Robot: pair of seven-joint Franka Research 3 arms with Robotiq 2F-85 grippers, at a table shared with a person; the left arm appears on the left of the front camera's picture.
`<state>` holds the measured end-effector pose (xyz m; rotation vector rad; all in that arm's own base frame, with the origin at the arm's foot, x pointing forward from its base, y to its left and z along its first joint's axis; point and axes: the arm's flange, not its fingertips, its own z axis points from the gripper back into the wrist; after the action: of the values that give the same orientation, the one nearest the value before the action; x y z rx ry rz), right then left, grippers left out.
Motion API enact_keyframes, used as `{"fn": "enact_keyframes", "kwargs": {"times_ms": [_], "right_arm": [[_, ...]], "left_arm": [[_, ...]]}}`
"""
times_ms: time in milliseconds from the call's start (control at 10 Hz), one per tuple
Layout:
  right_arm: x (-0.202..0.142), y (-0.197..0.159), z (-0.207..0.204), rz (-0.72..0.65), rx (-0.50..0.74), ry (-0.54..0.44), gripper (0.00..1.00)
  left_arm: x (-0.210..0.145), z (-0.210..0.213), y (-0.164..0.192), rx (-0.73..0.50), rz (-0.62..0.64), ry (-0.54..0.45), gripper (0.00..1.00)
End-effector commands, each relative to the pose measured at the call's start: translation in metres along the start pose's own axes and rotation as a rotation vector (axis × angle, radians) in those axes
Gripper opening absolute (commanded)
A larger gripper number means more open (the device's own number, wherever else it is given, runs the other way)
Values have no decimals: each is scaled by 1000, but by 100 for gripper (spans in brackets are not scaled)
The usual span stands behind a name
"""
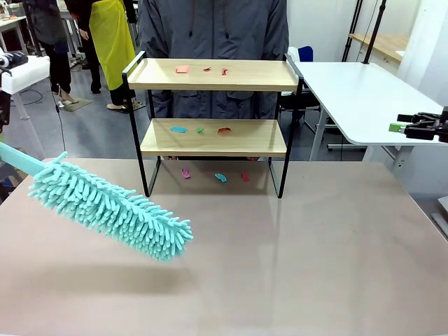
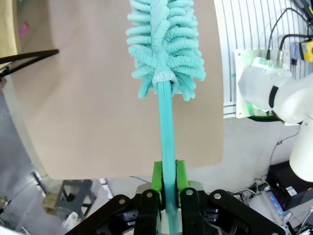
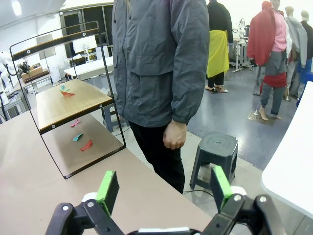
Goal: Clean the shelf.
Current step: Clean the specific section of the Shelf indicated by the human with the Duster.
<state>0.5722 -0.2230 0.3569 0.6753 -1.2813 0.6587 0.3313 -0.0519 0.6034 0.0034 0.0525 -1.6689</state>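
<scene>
The shelf (image 1: 259,75) stands at the table's far middle, with small coloured scraps on its top board (image 1: 183,69), on its lower board (image 1: 178,129) and on the table beneath it (image 1: 220,178). A fluffy teal duster (image 1: 112,206) hangs tilted over the table's left front, short of the shelf. My left gripper (image 2: 167,181) is shut on the duster's teal handle (image 2: 166,127), and the duster head (image 2: 164,44) points away over the table. At the far right my right gripper (image 1: 402,127) hovers open and empty (image 3: 165,186). The shelf (image 3: 68,103) lies to its left.
A person in a grey jacket (image 1: 210,28) stands right behind the shelf, one hand (image 3: 173,137) hanging down. A white table (image 1: 357,91) adjoins at the right rear. A grey stool (image 3: 215,147) stands on the floor. The brown tabletop (image 1: 294,266) spreads across the front.
</scene>
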Motion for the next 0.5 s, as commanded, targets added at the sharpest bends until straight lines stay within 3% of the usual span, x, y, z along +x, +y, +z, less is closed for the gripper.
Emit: {"fn": "enact_keyframes", "kwargs": {"times_ms": [0, 400], "right_arm": [[3, 1, -2, 5, 2, -1, 100], [3, 1, -2, 5, 2, -1, 100]], "left_arm": [[-6, 3, -4, -5, -8, -3, 13], [-6, 3, -4, -5, -8, -3, 13]]}}
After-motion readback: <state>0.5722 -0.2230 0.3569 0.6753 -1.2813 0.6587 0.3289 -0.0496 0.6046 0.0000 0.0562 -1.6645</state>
